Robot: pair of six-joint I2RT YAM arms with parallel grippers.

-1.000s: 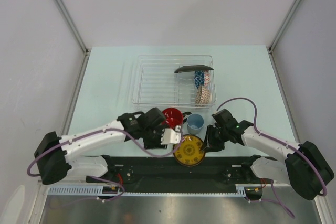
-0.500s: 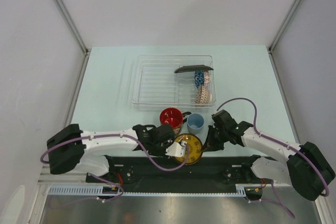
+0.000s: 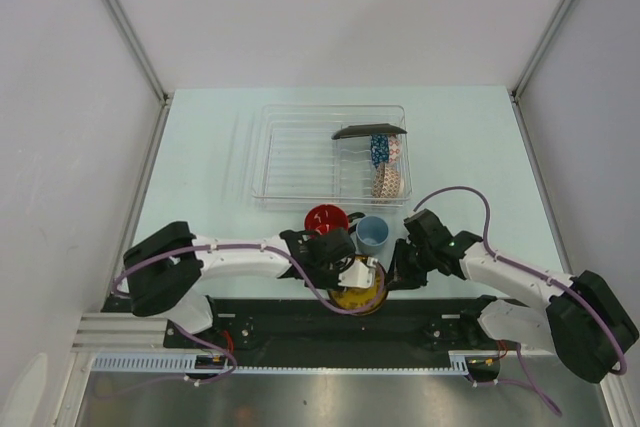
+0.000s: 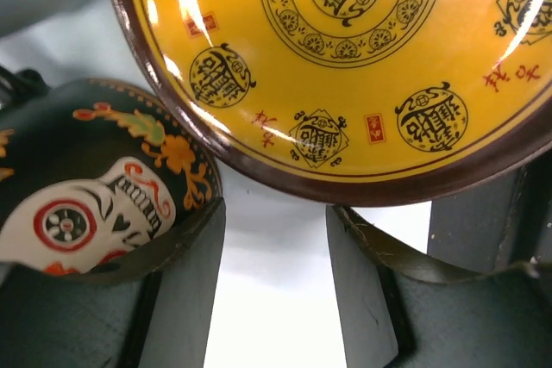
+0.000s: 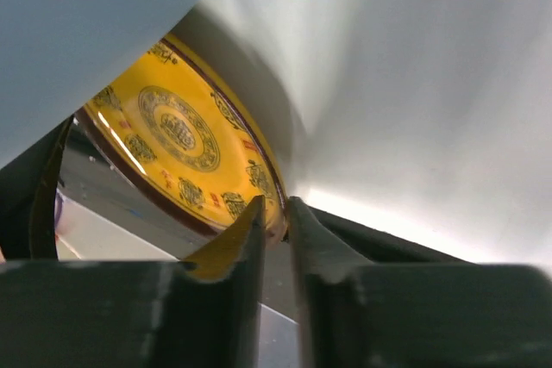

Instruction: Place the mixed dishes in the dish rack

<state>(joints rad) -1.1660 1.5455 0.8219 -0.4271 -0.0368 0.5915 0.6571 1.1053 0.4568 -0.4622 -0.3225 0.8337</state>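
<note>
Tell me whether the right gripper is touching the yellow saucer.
Cannot tell. In the right wrist view the yellow saucer has its rim at the tips of the nearly closed right gripper, but neither contact nor a gap shows plainly.

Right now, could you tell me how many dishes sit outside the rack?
3: the mug and the cup side by side just before the rack, and the saucer nearer than both. None seems hidden.

Yellow saucer mostly hidden beneath left tool.

Bright, even light; glare on saucer
</note>
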